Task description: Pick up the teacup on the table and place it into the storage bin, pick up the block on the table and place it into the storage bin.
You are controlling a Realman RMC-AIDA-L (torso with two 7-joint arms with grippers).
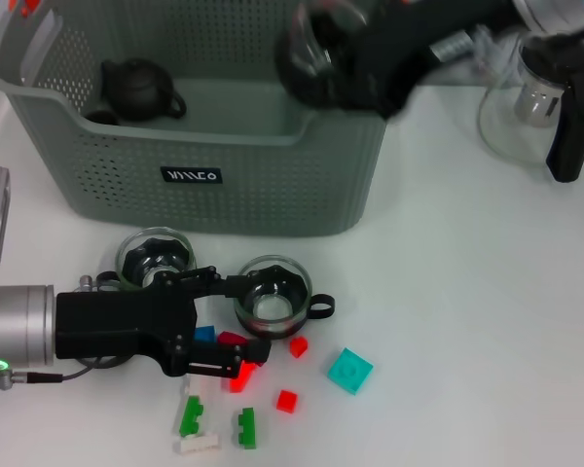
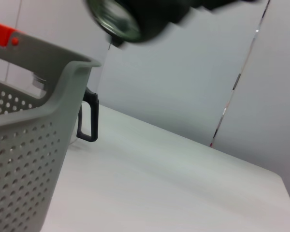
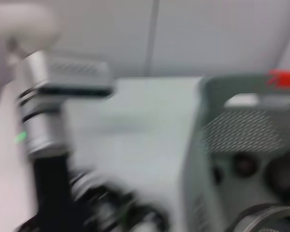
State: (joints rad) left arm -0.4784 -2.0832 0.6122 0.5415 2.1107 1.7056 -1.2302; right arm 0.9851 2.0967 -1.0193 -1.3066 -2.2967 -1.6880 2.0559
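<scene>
My right gripper (image 1: 343, 70) is shut on a glass teacup (image 1: 311, 49) and holds it above the right rim of the grey-green storage bin (image 1: 273, 199). The left wrist view shows that teacup (image 2: 113, 18) high over the bin (image 2: 29, 125). Two more glass teacups (image 1: 156, 257) (image 1: 273, 294) stand on the table in front of the bin. My left gripper (image 1: 224, 326) lies low at the front left, open, with a blue block (image 1: 204, 333) and a red block (image 1: 232, 339) on the table below its fingers.
A black teapot (image 1: 141, 88) sits inside the bin. A glass pitcher (image 1: 540, 97) with a black handle stands at the back right. Red (image 1: 287, 400), teal (image 1: 349, 371), green (image 1: 246, 428) and white (image 1: 197, 444) blocks lie scattered at the front.
</scene>
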